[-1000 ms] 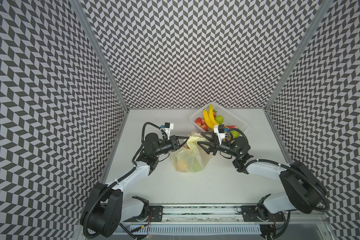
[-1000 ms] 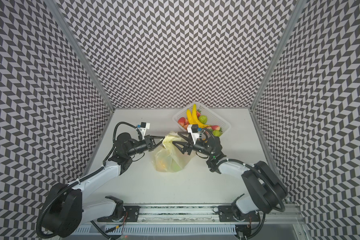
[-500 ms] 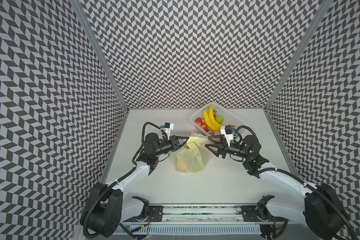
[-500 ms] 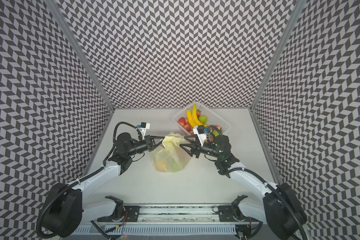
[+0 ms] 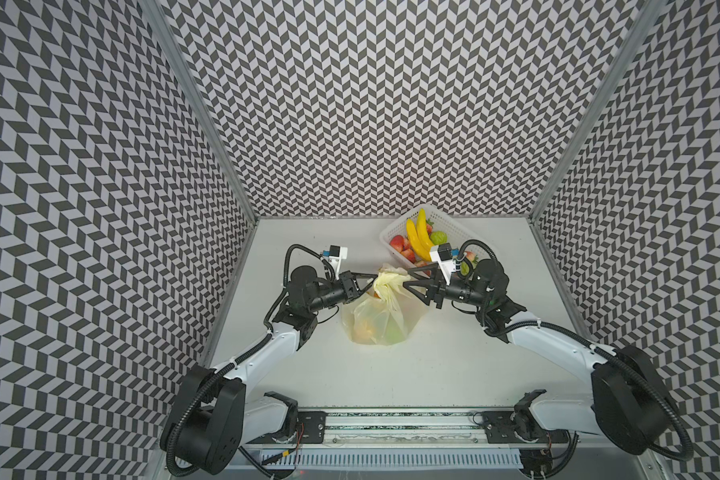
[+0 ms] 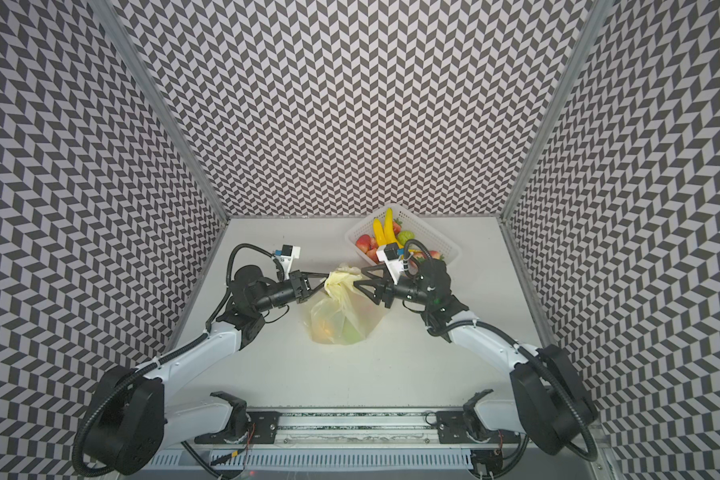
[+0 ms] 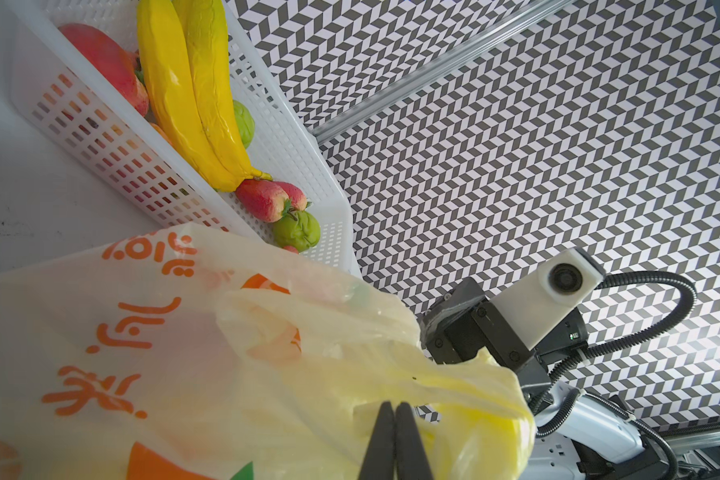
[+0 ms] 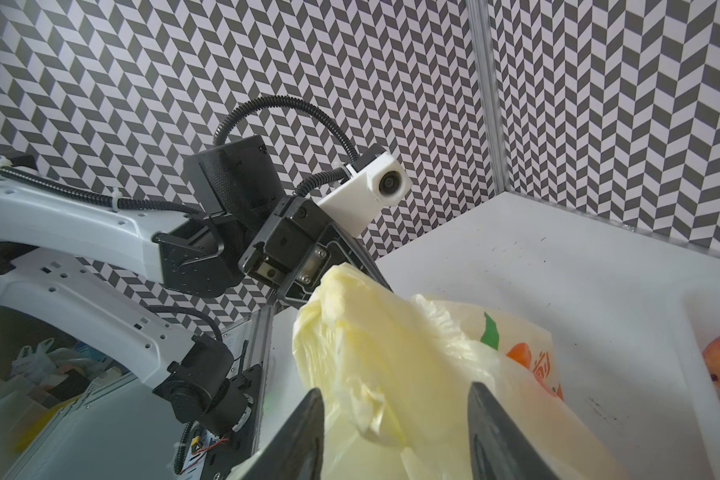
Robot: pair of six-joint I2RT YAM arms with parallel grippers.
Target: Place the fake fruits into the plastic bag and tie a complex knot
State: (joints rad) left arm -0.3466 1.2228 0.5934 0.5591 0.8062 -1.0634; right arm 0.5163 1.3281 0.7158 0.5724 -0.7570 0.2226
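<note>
Pale-yellow, thin and translucent, the plastic bag sits on the white table, below and between the two grippers. The left wrist view shows its print of orange fruit and orange characters. Rounded orange and green fake fruits show dimly through its wall. Its handles are gathered into a crumpled, opaque yellow bunch, raised above the bag's body.

The left gripper is clenched, its black fingers pressed together on the plastic of this bunch. The right gripper is closing: its jaws stand apart on either side of the bunch, and the plastic lies between them without being pinched.

Just behind the right gripper stands a white perforated plastic basket. It holds yellow bananas, red strawberries and green pears.
</note>
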